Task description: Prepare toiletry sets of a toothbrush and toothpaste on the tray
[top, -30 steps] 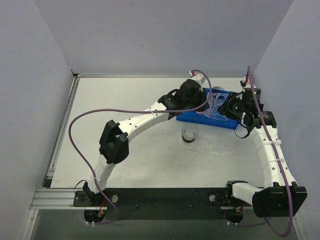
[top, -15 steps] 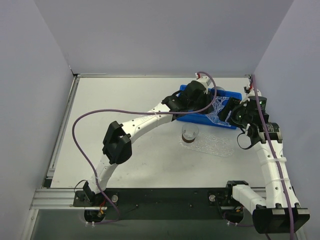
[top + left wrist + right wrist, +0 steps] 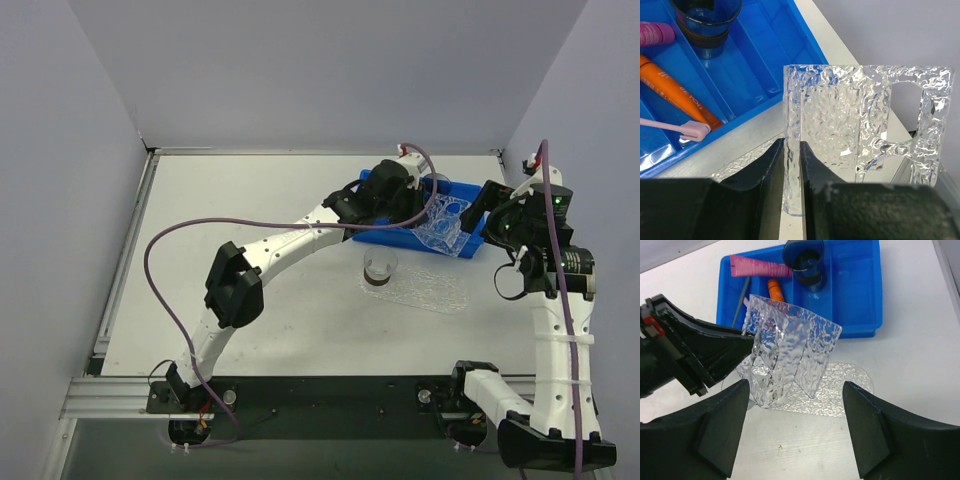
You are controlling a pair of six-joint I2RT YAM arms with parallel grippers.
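Lying in the blue bin [image 3: 855,332] were the toothbrush [image 3: 670,125] and toothpaste tubes [image 3: 760,267] — the tray [image 3: 855,385] sat on the table [image 3: 920,370] beside it. Left jaws pinched a clear bumpy holder [image 3: 840,115] (lifted above the tray); right jaws gaped wide, empty.

A lab cell: plain walls [image 3: 300,70], white table [image 3: 250,210].

Blue bin [image 3: 855,305], orange toothpaste [image 3: 679,94], clear bumpy tray [image 3: 856,384]

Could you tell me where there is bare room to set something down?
The table is bare left of the blue bin and the cup, and on the near side of the tray. Around those three it is crowded.
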